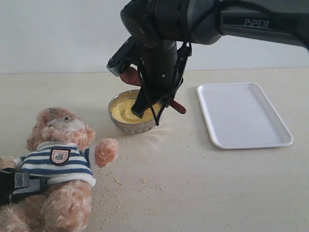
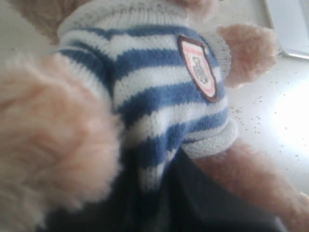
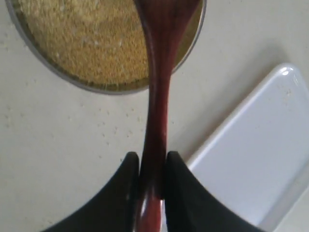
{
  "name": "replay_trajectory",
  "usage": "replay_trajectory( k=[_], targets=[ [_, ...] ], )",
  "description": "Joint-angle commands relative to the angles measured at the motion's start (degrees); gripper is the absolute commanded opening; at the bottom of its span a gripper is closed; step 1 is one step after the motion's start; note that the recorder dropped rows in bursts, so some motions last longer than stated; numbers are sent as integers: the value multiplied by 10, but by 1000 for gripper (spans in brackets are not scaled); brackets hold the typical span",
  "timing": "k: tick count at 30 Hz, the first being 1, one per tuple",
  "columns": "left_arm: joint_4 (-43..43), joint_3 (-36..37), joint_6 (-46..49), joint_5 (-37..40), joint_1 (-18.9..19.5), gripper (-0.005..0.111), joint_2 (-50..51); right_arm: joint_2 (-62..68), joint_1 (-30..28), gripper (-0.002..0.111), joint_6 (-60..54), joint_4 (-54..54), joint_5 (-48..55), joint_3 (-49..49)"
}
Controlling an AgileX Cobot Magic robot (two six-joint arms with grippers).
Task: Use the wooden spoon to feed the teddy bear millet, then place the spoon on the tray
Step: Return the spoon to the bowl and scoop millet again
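The teddy bear [image 1: 60,162] lies on its back at the lower left, in its striped shirt [image 2: 159,87]. My left gripper [image 1: 19,186] is at its side. Its dark fingers [image 2: 193,203] are shut on the hem of the shirt. The wooden spoon [image 3: 157,96] is pinched by its slim handle in my right gripper [image 3: 152,157], which hangs over the metal bowl [image 1: 130,126] of millet [image 1: 123,110]. The handle's end [image 1: 177,107] pokes out toward the tray [image 1: 241,113]. The spoon's bowl is cut off by the wrist frame, so any load on it is hidden.
Spilled grains [image 1: 145,181] are scattered over the table in front of the metal bowl and beside the bear. The right arm [image 1: 251,21] reaches in from the upper right, above the tray.
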Motion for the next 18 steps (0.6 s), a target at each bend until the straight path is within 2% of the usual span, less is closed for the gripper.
replay_trajectory(
  k=[1,6,14,18],
  targets=[
    [-5,1,3,3,1,5,-7,-8,-16,4,26,68,-58,-3],
    [-5,1,3,3,1,5,-7,-7,-38,4,-2,212,-136,-3],
    [-5,1,3,3,1,5,-7,-4,-41,4,-5,215,-137,6],
    [-5,1,3,3,1,5,-7,-4,-41,4,-5,215,-180,50]
  ],
)
